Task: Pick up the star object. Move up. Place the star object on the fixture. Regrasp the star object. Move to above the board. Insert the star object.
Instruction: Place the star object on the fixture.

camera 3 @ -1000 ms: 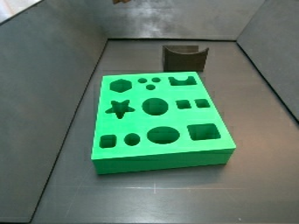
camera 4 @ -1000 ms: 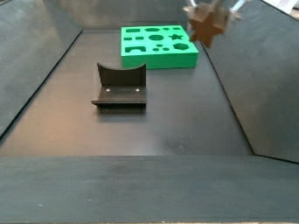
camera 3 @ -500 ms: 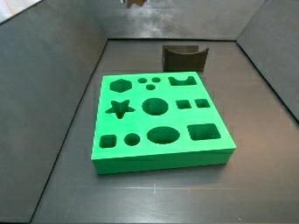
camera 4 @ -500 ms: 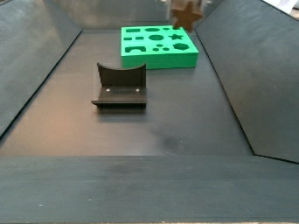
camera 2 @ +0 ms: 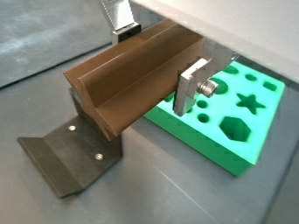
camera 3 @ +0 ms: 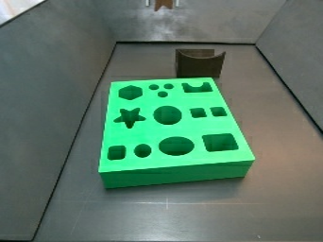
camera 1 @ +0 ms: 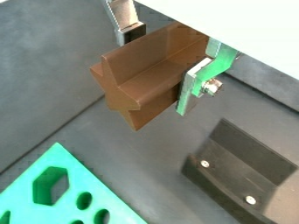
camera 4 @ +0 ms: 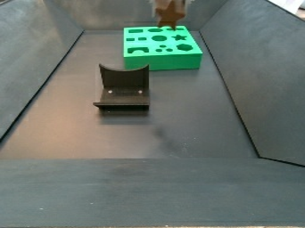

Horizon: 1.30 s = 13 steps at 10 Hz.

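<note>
My gripper (camera 1: 162, 59) is shut on the star object (camera 1: 146, 74), a brown wooden block gripped across its sides between the two silver fingers in both wrist views (camera 2: 122, 83). In a side view the star object (camera 4: 170, 11) hangs high over the far end of the green board (camera 4: 161, 61). Only the lowest part of the gripper (camera 3: 164, 4) shows at the upper edge of a side view. The dark fixture (camera 4: 123, 86) stands on the floor beside the board, well below the gripper. The board's star-shaped hole (camera 3: 127, 117) is open.
Grey sloping walls (camera 3: 63, 57) enclose the dark floor (camera 4: 155, 134). The fixture (camera 3: 199, 61) sits close to one short end of the board (camera 3: 145, 134). Both wrist views show the fixture (camera 2: 76, 162) and part of the board (camera 1: 73, 171) far beneath the held piece.
The gripper has carried the star object sideways, high above the floor, from near the side wall to over the board's end. Its grip has not changed.
</note>
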{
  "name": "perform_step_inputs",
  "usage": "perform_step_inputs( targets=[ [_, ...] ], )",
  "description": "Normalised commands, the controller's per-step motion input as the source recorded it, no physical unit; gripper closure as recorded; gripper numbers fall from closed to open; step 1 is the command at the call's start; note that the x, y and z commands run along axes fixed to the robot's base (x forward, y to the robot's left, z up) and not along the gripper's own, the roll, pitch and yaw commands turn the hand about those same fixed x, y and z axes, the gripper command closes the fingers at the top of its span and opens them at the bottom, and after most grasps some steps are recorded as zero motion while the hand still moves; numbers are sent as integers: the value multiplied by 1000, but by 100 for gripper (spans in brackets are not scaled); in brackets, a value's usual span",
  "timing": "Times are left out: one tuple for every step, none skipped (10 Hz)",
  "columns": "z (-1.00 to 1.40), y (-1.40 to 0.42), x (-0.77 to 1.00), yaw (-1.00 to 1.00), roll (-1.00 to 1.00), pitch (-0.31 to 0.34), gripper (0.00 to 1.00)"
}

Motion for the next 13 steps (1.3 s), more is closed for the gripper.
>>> perform_step_inputs(
  targets=[
    [-74, 345, 1000, 18, -1000, -69, 100],
    [-59, 286, 1000, 17, -1000, -53, 100],
    [-37, 250, 1000, 16, -1000, -19, 100],
    [-35, 221, 1000, 12, -1000, 4, 100],
    [-33, 169, 978, 1, -1000, 28, 100],
    [-22, 125, 863, -10, -1000, 49, 100],
    [-15, 99, 788, -20, -992, 63, 100],
    [-15, 69, 633, -38, -756, 76, 100],
    [-13, 61, 560, -46, -637, 76, 100],
    [-13, 53, 410, -64, -398, 79, 100],
    [-5, 33, 262, -75, -202, 74, 100],
    [-1000, 131, 162, -39, -1000, 246, 100],
    [-1000, 131, 132, -34, -1000, 246, 100]
  ],
)
